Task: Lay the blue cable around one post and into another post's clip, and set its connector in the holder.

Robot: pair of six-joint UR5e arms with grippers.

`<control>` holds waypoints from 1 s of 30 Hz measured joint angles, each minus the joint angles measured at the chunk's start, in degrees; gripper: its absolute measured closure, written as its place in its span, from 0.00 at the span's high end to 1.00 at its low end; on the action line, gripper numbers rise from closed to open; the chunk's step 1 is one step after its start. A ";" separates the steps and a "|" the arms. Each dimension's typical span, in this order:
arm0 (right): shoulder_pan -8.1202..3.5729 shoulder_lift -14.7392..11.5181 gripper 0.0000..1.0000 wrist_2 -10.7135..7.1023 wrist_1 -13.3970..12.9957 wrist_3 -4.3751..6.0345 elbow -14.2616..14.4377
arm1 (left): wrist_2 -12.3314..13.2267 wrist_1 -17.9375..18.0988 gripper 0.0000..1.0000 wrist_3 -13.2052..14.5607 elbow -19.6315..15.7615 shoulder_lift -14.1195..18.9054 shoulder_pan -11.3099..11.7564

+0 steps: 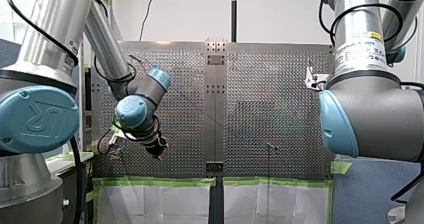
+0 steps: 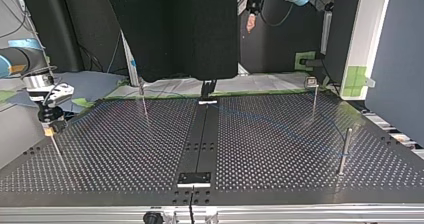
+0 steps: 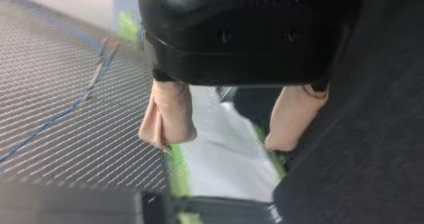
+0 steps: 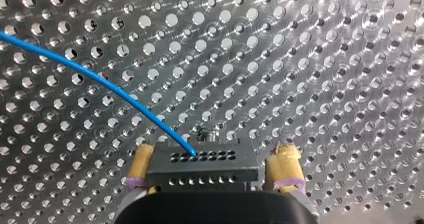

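Observation:
In the right wrist view a dark connector block (image 4: 202,166) with rows of holes sits between my right gripper's (image 4: 214,156) yellow pads (image 4: 142,159). The gripper is open, with a small gap showing at one pad. The blue cable (image 4: 100,81) runs out of the connector and curves away over the perforated table (image 4: 310,59). In the top view my right gripper (image 2: 48,129) hangs at the top of a thin post (image 2: 56,149) at the left. My left gripper (image 3: 220,139) is open with beige pads, holds nothing, and is raised off the table's edge (image 2: 250,21).
Three more thin posts stand on the table (image 2: 280,184): one at the back left (image 2: 144,96), one at the back right (image 2: 315,96) and one nearer at the right (image 2: 345,151). The blue cable (image 2: 280,126) lies faintly across the right half. A dark centre strip (image 2: 202,134) divides the plate.

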 joint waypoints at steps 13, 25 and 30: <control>0.05 -0.02 0.99 0.00 0.13 -0.21 -0.01 | 4.48 6.41 1.00 -5.01 2.02 -5.19 -6.39; -0.01 -0.02 0.99 -0.01 0.20 -0.25 0.00 | 3.46 12.36 1.00 -9.82 7.91 -5.33 -5.02; -0.01 -0.01 0.99 -0.01 0.10 -0.22 0.01 | 1.06 14.91 1.00 -8.50 9.99 -5.33 -3.83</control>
